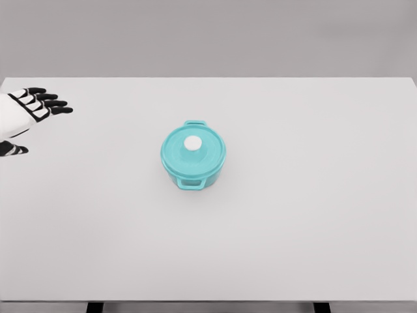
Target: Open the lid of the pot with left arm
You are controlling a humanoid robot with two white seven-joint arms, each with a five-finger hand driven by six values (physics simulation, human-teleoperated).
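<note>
A small turquoise pot [193, 175] stands near the middle of the white table [293, 215], with a handle at its front and one at its back. Its turquoise lid [193, 153] sits closed on top and carries a round white knob [193, 143]. My left hand [34, 120] enters at the far left edge, well to the left of the pot and slightly farther back. Its black-tipped fingers [55, 104] are spread and point right, holding nothing. The thumb shows lower at the edge.
The table's far edge runs across the top under a grey wall [208, 36]. Its near edge lies along the bottom, with two dark legs [95, 306] showing beneath.
</note>
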